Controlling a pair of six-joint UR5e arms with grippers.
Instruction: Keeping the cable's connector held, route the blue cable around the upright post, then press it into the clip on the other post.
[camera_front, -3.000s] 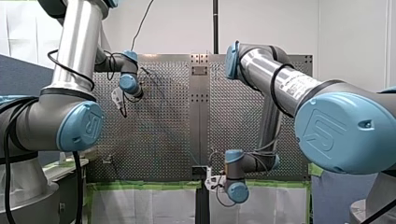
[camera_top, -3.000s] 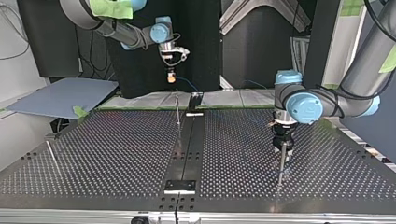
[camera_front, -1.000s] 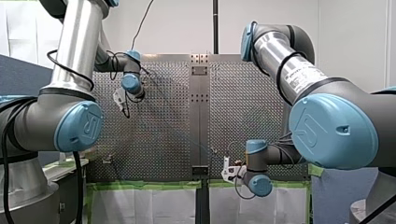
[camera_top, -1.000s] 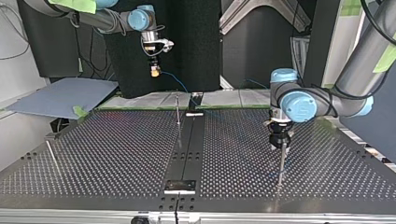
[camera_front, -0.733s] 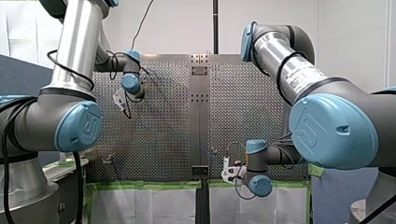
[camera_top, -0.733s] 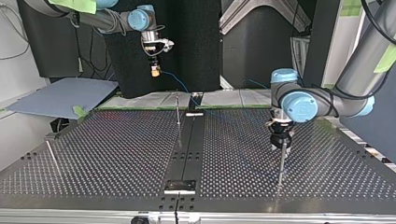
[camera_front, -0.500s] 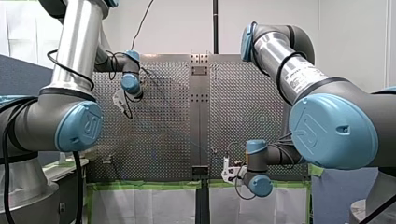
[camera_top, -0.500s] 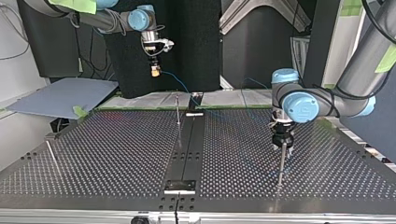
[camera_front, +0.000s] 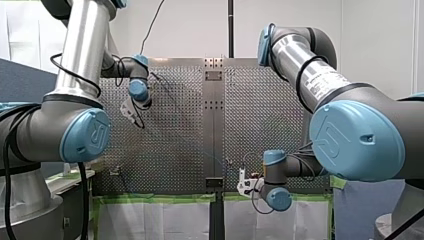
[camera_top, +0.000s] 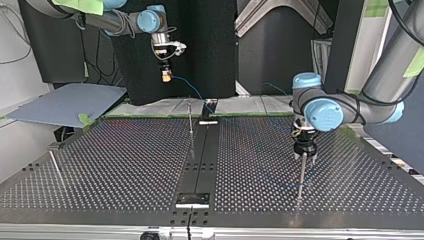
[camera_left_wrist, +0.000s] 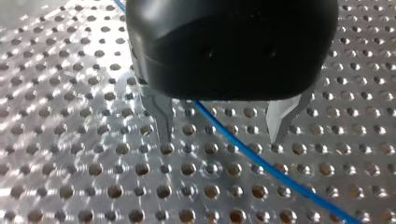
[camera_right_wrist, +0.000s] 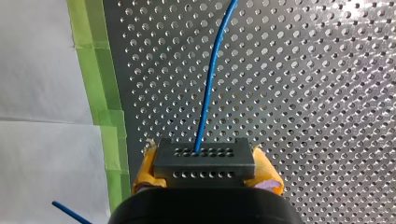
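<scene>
In the right wrist view my right gripper (camera_right_wrist: 205, 179) has its yellow pads shut on the black connector (camera_right_wrist: 204, 161). The blue cable (camera_right_wrist: 212, 79) leaves it over the perforated table. At the top view's left my right gripper (camera_top: 166, 76) hangs high above the table's far edge, and the blue cable (camera_top: 192, 91) slopes down past the thin upright post (camera_top: 190, 120). My left gripper (camera_left_wrist: 222, 135) is open, its metal fingers (camera_left_wrist: 163, 121) straddling the blue cable (camera_left_wrist: 261, 163) just above the table. In the top view my left gripper (camera_top: 305, 156) hovers at the top of another thin post (camera_top: 301, 180).
A third thin post (camera_top: 56, 167) leans near the top view's left side. A dark rail (camera_top: 200, 160) runs down the table's middle to a small bracket (camera_top: 192, 199). Green tape (camera_right_wrist: 95, 74) lines the table's edge, beside white sheeting.
My left gripper has shifted slightly to the top view's right and lower, toward the post's top. My right gripper, which earlier carried the connector to that view's left, holds still.
</scene>
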